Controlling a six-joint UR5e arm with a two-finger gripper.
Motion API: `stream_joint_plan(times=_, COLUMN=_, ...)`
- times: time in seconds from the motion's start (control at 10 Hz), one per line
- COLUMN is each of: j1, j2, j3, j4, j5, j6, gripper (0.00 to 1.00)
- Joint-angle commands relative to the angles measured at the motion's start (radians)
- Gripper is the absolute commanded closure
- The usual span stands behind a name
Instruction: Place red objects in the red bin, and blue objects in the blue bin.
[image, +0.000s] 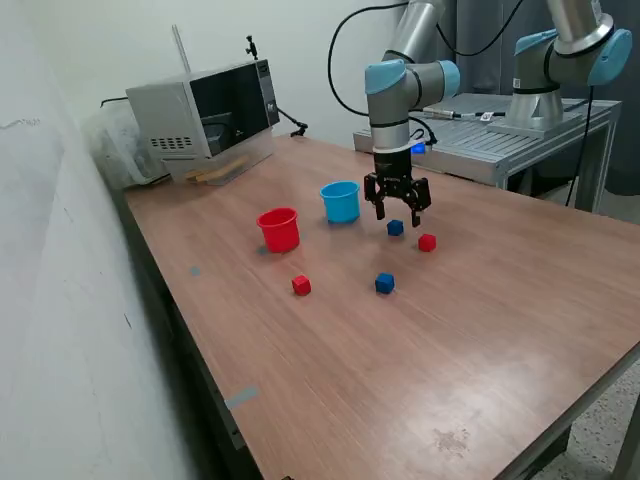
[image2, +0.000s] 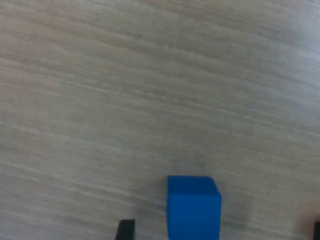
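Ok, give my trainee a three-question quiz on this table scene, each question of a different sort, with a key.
1. True or false: every cube still lies on the table, outside both cups.
2. Which cube sits just below the gripper? A) the red cube near the red cup B) the blue cube beside the far red cube C) the nearer blue cube
3. Fill in: in the exterior view, the red cup stands to the ___ of the blue cup.

Key: 1 true; 2 B; 3 left.
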Motion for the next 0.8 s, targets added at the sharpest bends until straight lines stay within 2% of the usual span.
stream_joint_plan(times=0.0, j1=-0.004, j2=0.007, j3=-0.007, j4=-0.011, j5=0.0, j6=0.0, gripper=0.0)
stream_joint_plan(times=0.7, j1=-0.008, j2=0.03, j3=-0.01, j4=-0.011, j5=-0.005, j6=0.0, gripper=0.0)
